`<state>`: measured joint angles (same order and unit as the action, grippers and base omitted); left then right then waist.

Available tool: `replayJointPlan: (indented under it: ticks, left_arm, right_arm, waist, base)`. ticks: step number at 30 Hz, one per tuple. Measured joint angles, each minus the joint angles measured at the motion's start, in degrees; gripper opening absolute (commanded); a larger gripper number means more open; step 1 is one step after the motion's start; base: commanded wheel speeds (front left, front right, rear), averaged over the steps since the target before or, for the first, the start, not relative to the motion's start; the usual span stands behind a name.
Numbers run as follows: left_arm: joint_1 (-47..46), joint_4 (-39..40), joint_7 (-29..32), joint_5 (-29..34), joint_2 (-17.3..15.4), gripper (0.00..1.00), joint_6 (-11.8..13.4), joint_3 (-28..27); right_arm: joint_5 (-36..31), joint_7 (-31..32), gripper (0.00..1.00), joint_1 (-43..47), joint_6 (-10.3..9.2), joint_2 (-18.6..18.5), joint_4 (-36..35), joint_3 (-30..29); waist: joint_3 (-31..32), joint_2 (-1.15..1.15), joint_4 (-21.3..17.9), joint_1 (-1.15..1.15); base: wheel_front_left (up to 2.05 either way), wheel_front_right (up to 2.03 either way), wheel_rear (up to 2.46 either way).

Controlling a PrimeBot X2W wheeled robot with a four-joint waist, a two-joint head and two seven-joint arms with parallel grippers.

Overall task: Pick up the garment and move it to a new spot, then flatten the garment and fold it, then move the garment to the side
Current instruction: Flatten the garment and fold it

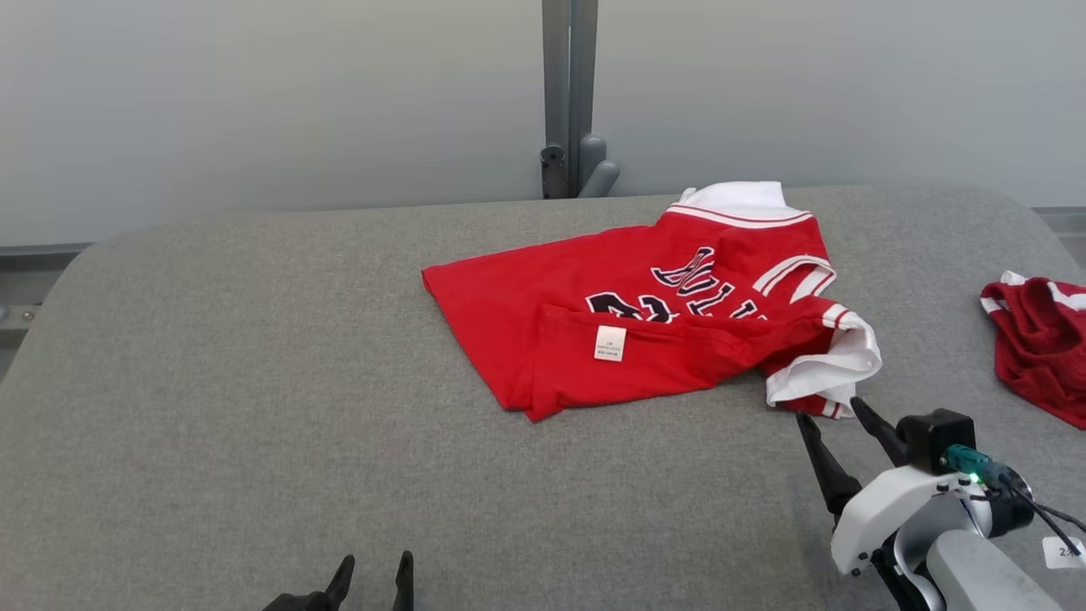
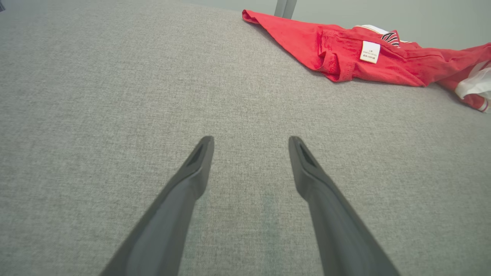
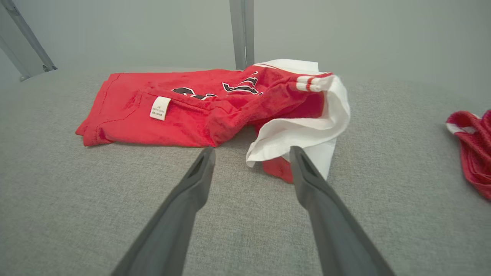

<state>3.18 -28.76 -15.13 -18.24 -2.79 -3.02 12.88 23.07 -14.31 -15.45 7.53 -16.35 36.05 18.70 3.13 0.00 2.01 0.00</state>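
The right hand [image 1: 829,409] sat at about 4 o'clock in the head view, its two fingers spread wide with nothing between them. Its tips pointed toward 11 o'clock, just beside the white sleeve [image 1: 827,369] of the shirt [image 1: 509,297]; I could not tell whether they touched the cloth. In the right wrist view that hand [image 3: 252,150] showed the same spread, the sleeve [image 3: 307,130] bunched just beyond the fingertips.

The left hand [image 1: 377,558] lay low at 6 o'clock, fingers also spread and pinching nothing, over bare bench [image 1: 212,382]. In its own view the hand [image 2: 251,138] was well apart from the shirt [image 2: 345,57], which lay off at 1 o'clock.

The shirt, red with dark lettering, rested on the bench at about 1 o'clock from the middle, partly folded over itself, a white label [image 1: 610,344] facing up on the near flap. A second, darker red garment [image 1: 1039,339] lay crumpled at 3 o'clock, apart from the shirt.
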Motion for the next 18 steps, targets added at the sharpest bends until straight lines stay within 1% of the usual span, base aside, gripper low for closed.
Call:
replayJointPlan:
  ticks: [9, 18]
  left_arm:
    - [1.01, -0.01, 0.00, 0.43, 0.00, 1.00, -0.10, -0.38]
    - [1.52, 0.96, 0.00, 0.62, -0.01, 1.00, -0.11, 0.18]
  right_arm:
    - [-0.02, -0.62, 1.00, 5.05, 0.00, 2.03, 3.31, -3.99]
    - [-2.24, -0.73, 1.00, 6.77, 0.00, 3.65, 2.49, -8.88]
  waist:
    - [2.07, 0.00, -1.55, 0.00]
    - [-0.30, 0.00, -1.47, 0.00]
  base:
    - [0.00, 0.00, 0.00]
    - [0.00, 0.00, 0.00]
